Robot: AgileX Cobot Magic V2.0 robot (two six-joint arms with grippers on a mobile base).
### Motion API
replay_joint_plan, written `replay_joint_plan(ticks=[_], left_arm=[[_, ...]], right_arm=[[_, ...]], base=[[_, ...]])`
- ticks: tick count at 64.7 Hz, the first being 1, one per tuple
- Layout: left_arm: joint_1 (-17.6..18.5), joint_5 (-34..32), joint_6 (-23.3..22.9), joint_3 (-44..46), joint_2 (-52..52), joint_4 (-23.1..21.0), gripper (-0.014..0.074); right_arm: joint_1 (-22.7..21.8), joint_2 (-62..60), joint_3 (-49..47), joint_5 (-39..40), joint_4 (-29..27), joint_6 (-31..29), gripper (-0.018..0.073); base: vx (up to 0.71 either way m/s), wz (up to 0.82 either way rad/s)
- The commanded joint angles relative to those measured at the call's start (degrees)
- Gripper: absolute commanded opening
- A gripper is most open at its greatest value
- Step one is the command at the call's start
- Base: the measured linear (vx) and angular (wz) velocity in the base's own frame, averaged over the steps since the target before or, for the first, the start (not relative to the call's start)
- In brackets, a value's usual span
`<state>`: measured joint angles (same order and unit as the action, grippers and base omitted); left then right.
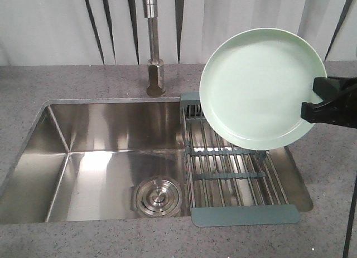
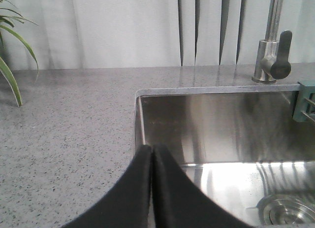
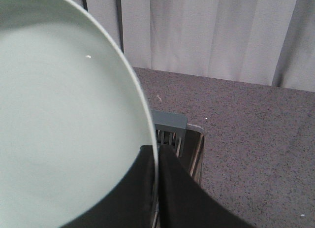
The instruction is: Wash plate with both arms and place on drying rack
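Right claw (image 1: 313, 102) is clamped on the rim of the plate (image 1: 261, 86), at the plate's right side as seen from the front. In the right wrist view the rim is seen passing between the two black fingers, one on each face.

The plate is held clear of the worktop (image 1: 83, 79) and tilted steeply, nearly on edge, with its pale green hollow face turned towards the front camera. It is positioned above the drying rack (image 1: 234, 171). The lower rim is seen in front of the rack's rods and far crossbar. Whether it touches them cannot be told.

The left claw (image 2: 151, 150) is pressed together, with only a thin seam between its fingers, and nothing is held in it. It is located over the near left corner of the sink (image 2: 211, 119), well apart from the plate.

The rack is laid across the right part of the steel sink. A round steel drain (image 1: 159, 196) is set in the sink floor, just beside the rack's near left corner. A steel tap (image 1: 152, 46) is mounted behind the sink. The worktop is grey speckled stone. A pale pleated curtain (image 1: 56, 24) is hung behind it. Green plant leaves (image 2: 10, 65) are seen at the far left of the left wrist view.
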<state>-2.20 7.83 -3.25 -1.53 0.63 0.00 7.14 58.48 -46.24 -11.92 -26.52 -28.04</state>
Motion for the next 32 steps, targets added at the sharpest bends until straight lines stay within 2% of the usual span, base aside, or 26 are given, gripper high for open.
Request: replay_joint_plan(ticks=[1,32], left_arm=[[-0.04,-4.17,-0.62,-0.87,0.93,-0.37,-0.0006],[-0.04,-4.17,-0.62,-0.87,0.93,-0.37,-0.0006]], right_arm=[[-0.17,-0.98,-1.58,4.23,-0.54,-0.44,-0.0005],[-0.17,-0.98,-1.58,4.23,-0.54,-0.44,-0.0005]], base=[[0.02,-0.01],[0.03,-0.03]])
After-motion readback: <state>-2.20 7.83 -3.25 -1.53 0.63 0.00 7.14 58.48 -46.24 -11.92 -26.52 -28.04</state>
